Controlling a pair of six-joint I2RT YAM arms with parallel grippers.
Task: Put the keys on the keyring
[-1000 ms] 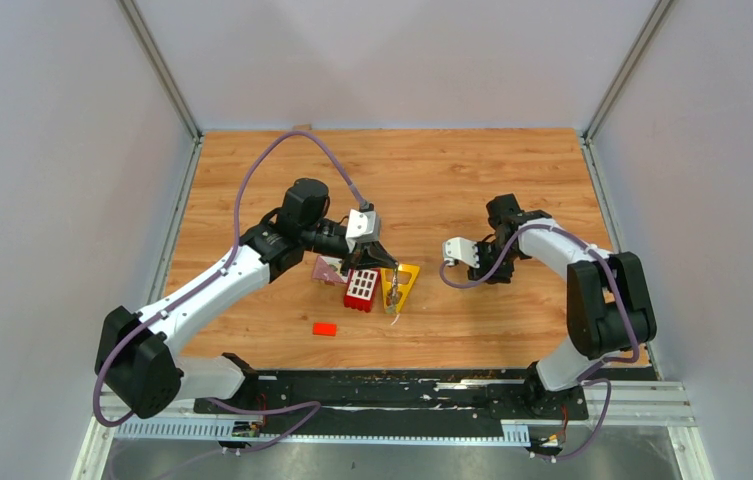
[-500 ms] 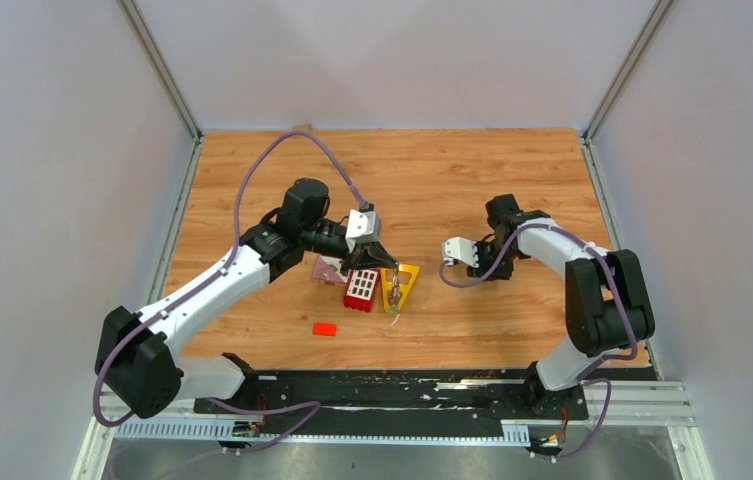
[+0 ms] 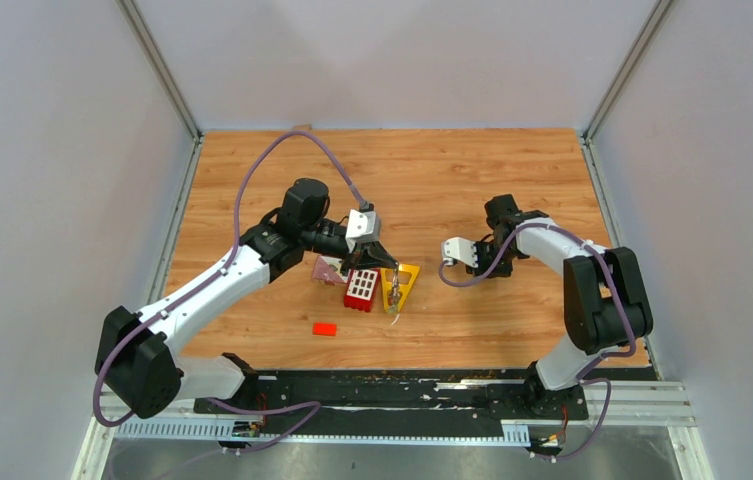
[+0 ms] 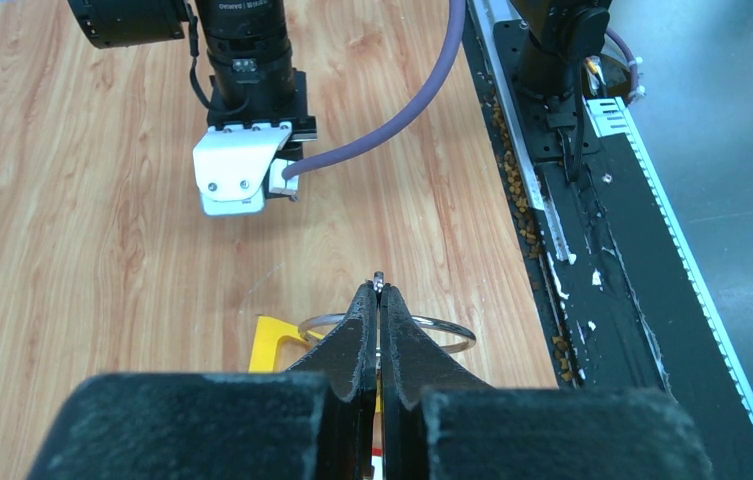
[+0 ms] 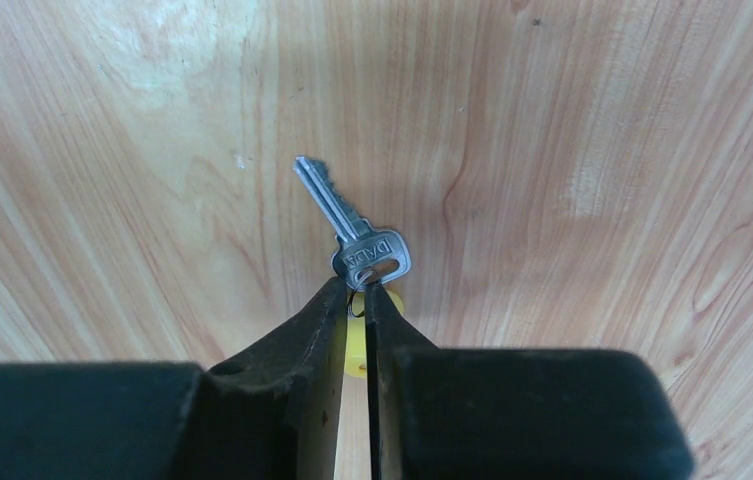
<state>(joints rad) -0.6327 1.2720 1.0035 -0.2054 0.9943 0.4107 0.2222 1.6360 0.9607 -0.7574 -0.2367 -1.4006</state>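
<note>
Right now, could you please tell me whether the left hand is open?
No, the left hand has its fingers pressed together tip to tip, the keyring showing behind them.

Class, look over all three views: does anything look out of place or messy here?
Yes. A small red block lies alone, away from the yellow frame, and brownish crumbs litter the black base rail.
</note>
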